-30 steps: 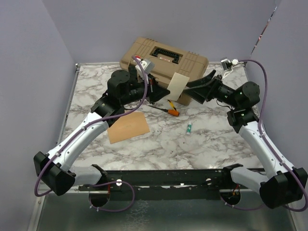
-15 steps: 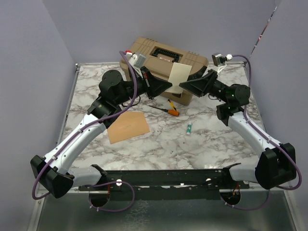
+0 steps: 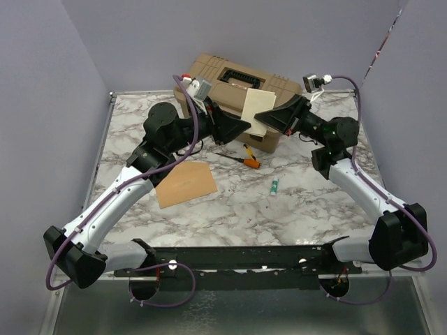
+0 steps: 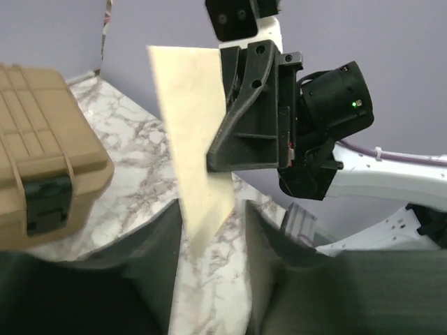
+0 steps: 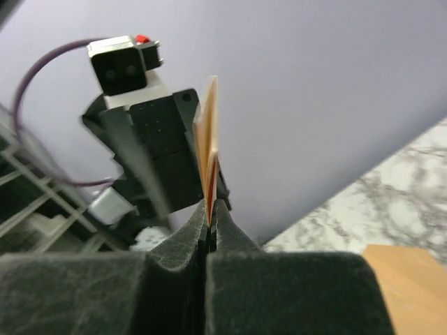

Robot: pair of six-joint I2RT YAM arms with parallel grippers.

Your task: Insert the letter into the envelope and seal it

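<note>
The letter (image 3: 256,110) hangs aloft, hiding part of the tan case (image 3: 209,70).

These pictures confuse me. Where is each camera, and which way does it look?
Top external: above and behind, looking down on the table, the envelope, both arms.
Left wrist: facing the letter in the right gripper; the left gripper open below.
Right wrist: facing the left arm; its own fingers pinch the letter edge-on.
Both wrist views share the letter.
</note>
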